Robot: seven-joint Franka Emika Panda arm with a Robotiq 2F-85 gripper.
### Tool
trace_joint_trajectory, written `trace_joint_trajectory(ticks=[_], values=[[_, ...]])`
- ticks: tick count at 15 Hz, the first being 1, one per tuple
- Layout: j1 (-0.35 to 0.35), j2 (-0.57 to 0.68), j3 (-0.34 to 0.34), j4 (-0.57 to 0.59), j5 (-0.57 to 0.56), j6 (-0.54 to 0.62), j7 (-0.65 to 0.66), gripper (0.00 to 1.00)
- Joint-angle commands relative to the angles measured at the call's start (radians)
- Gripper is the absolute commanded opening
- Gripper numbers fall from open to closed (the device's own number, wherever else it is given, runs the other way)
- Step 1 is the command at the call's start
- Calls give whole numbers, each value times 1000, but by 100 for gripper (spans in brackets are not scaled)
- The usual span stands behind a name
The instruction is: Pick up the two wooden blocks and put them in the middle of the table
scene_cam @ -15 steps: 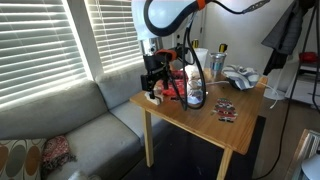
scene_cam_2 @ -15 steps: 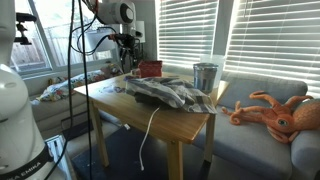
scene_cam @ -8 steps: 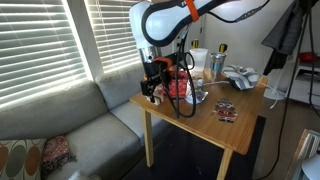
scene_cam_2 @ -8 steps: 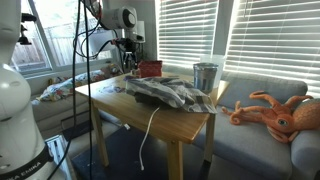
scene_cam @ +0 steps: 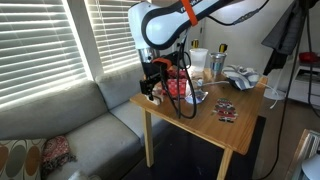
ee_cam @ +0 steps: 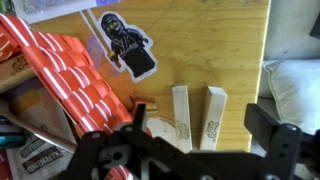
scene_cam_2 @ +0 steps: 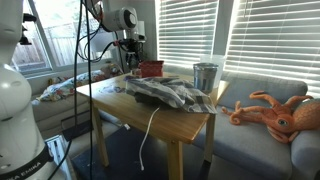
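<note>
Two wooden blocks (ee_cam: 181,115) are shown lying side by side, close together on the table (ee_cam: 238,40), framed between the widely spread fingers of the gripper (ee_cam: 195,150) in the wrist view. They are crowded on one side by a red patterned box (ee_cam: 60,80). A dark figure sticker (ee_cam: 127,45) is seen beyond.

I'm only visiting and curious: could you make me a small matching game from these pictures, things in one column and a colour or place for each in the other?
Things:
1 wooden blocks
2 patterned box
3 octopus toy
4 cup

Matches:
A orange, on the sofa
B red
C pale tan, side by side on the table
D grey

Pairs: 1-C, 2-B, 3-A, 4-D
</note>
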Motion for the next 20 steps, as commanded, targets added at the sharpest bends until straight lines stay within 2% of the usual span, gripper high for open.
trace_joint_trajectory(ticks=[1,4,7,16,20], values=[[14,29,-16,34,-18,11,-29,100],[16,47,-17,58,-13,-12,-40,100],[28,60,-31,82,-29,-64,8,100],[28,96,-16,136,-20,-66,-116,100],[41,102,-21,155,-12,-99,-78,100]])
